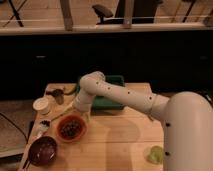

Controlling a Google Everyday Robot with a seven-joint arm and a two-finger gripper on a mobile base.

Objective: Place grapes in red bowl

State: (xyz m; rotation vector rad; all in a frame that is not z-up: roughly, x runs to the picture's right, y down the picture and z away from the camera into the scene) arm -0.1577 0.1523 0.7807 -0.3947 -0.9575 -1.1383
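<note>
As the dark grapes (70,128) seem to lie inside the red bowl (60,133), the task looks almost done. The gripper (81,114) hangs just above the rim; open or closed, I cannot tell. Only the retreat is left.

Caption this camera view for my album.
Robot gripper hovers over the red bowl, dark grapes inside.

The red bowl (59,132), round and orange-red, sat upright toward 8 o'clock on the tabletop (120,145). The grapes (70,127), a dark clump, lay inside it. The claw (81,112) hung just by its 1 o'clock rim.
</note>
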